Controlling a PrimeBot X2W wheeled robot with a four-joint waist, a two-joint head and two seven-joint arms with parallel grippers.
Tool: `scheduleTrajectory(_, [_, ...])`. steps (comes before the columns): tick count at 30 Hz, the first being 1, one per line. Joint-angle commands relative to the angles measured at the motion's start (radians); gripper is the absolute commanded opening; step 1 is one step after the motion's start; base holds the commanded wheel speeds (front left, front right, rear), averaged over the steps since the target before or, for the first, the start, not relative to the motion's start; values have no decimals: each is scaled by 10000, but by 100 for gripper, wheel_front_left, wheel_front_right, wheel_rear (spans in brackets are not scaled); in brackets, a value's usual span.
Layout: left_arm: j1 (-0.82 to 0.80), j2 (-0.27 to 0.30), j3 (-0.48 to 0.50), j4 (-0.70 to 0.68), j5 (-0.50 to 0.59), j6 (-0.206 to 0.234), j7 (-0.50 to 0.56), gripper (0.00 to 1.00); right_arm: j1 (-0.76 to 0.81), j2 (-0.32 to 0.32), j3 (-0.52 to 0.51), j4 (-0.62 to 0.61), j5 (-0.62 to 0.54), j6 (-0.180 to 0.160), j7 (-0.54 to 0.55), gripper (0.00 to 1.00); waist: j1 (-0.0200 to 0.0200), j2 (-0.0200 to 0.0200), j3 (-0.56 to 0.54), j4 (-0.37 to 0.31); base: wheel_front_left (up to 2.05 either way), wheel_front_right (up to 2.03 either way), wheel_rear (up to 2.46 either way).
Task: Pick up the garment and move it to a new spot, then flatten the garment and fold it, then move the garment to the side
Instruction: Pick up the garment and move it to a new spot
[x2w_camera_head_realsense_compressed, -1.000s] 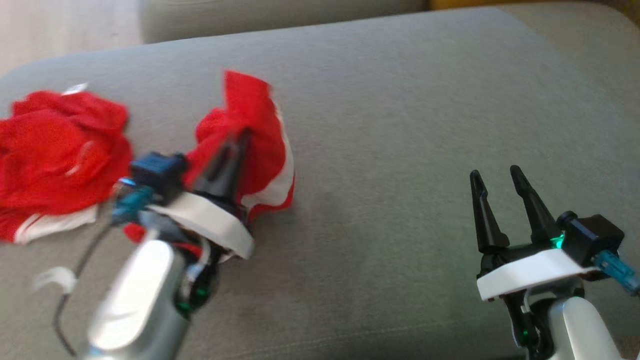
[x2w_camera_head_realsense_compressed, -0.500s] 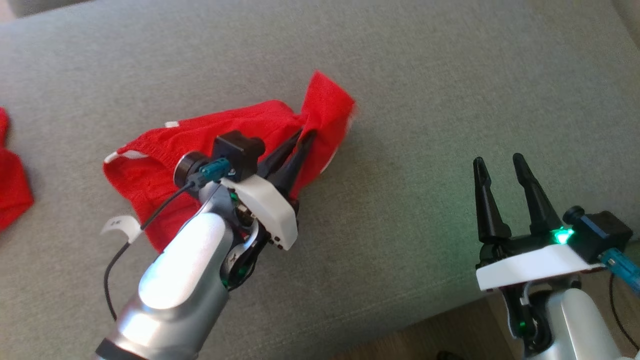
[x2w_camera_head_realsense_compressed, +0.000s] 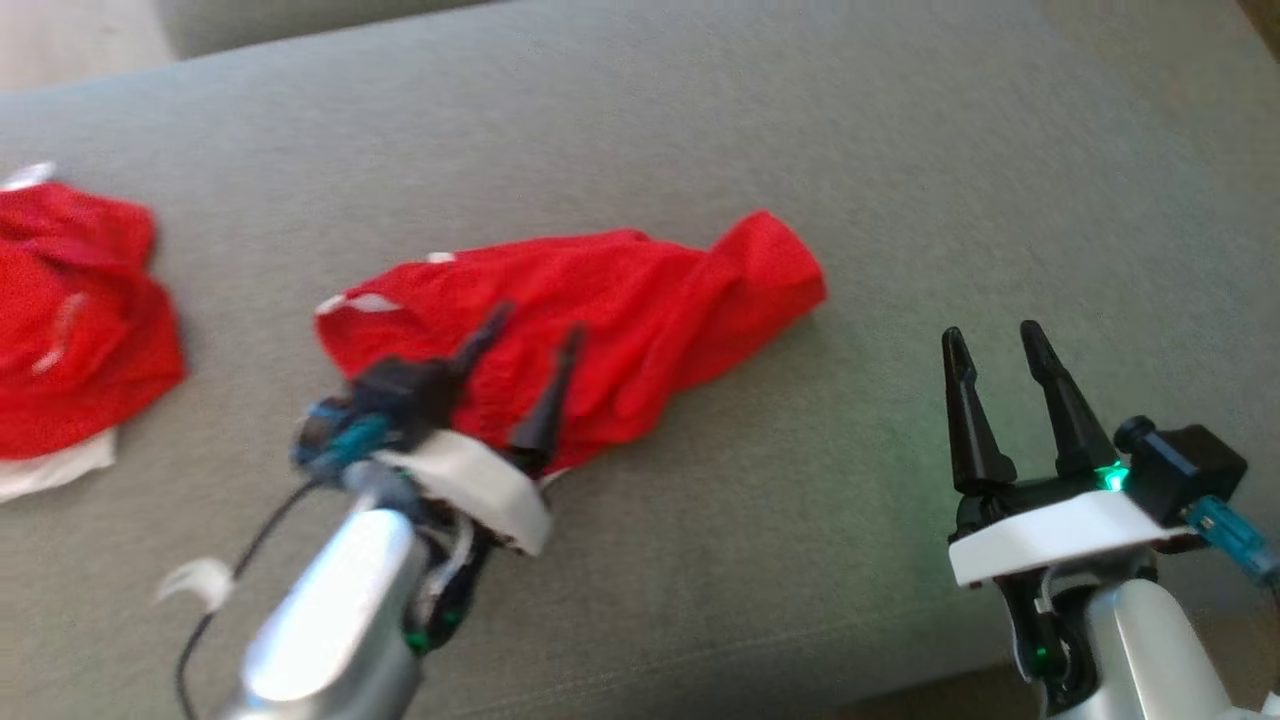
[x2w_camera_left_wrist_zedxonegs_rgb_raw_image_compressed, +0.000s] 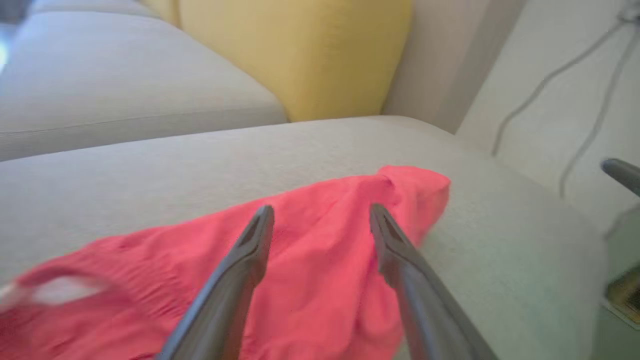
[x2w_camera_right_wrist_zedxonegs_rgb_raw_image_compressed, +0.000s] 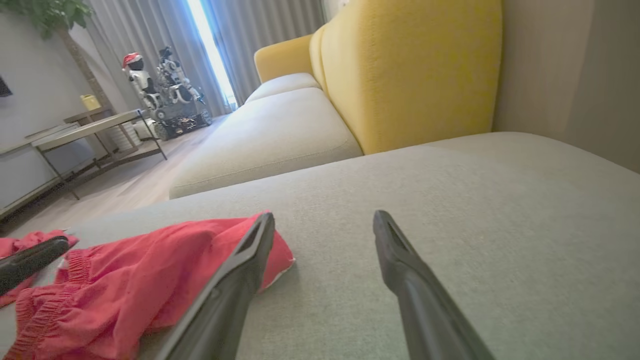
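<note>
A red garment (x2w_camera_head_realsense_compressed: 600, 320) lies rumpled near the middle of a grey sofa cushion (x2w_camera_head_realsense_compressed: 900, 150), with two robot grippers close by.
The cloth is bright red with small white patches and a gathered, elastic-looking edge. It is stretched into a long wrinkled band, one end bunched into a fold. The left gripper (x2w_camera_head_realsense_compressed: 537, 323) hangs over the cushion's middle, fingers spread and empty. The right gripper (x2w_camera_head_realsense_compressed: 990, 334) is also spread wide and holds nothing, toward the cushion's front right.
</note>
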Motion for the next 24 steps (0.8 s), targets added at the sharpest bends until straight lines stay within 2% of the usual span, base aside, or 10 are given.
scheduleTrajectory(1, [-86,369,724,-503,-128,320,-213,100,-81,-37,210,-338,-139,-7,84,100,0,0,-548,669,0,0,0])
scheduleTrajectory(7, [650,935,1796,-980,-288,1121,-498,100,85,-37,56,-446,-532,-7,419,100,0,0,-1077,1557,0,0,0])
scheduleTrajectory(13, [1503,1480,2714,-1378,-392,1538,-606,100,214,-37,4,-520,-723,-7,633,100,0,0,-1434,2041,0,0,0])
scheduleTrajectory(18, [2271,1744,3069,-1795,-310,1650,-632,100,323,-37,1,-563,-893,-7,702,100,0,0,-1649,2181,0,0,0])
scheduleTrajectory(24, [3040,1756,3136,-2450,-34,1610,-640,100,534,-37,-66,-603,-1028,-7,772,100,0,0,-1918,2153,0,0,0])
